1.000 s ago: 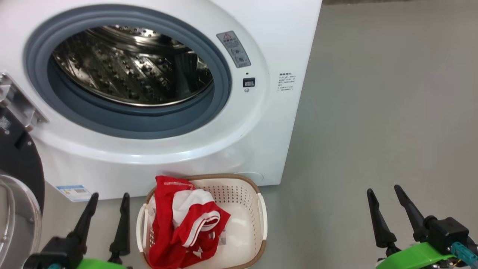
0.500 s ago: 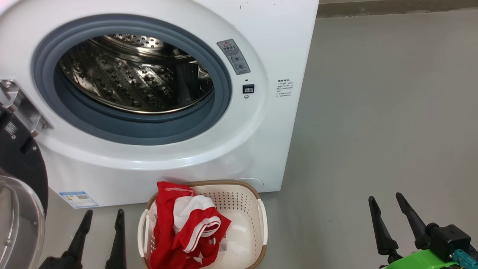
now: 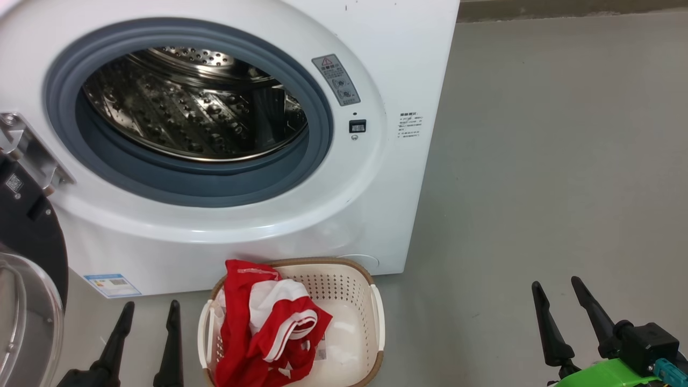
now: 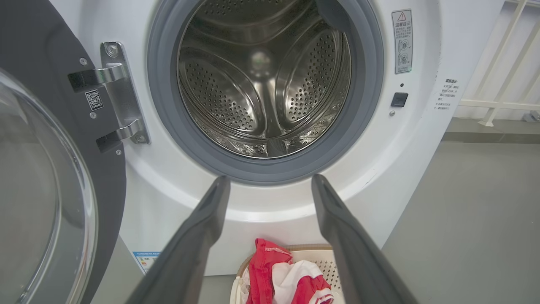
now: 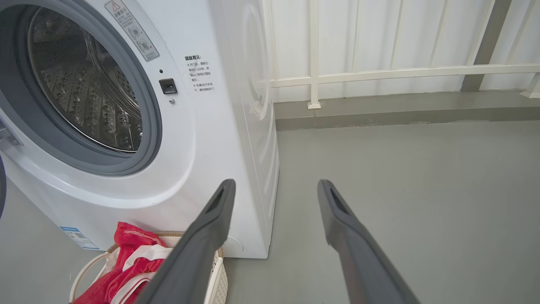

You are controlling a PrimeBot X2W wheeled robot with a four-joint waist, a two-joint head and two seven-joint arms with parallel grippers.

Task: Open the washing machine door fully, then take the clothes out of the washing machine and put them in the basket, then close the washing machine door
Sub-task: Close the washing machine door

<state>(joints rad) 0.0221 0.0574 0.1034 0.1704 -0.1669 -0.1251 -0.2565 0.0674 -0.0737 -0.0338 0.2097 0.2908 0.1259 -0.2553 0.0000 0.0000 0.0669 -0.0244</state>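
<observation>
open washer, both grippers empty

nearest, the left gripper [image 3: 151, 306] and right gripper [image 3: 556, 283] hold nothing, fingers spread wide. between them the basket [image 3: 344, 264] holds the clothes [image 3: 258, 328], heaped toward its left side. just behind stands the washing machine [image 3: 215, 252], steel drum [image 3: 188, 107] exposed. the washing machine door [image 3: 32, 236] hangs open at its left.

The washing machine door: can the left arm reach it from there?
Probably yes: the door hangs open just beside the left tool, which is open and holds nothing, with just floor between them.
</observation>
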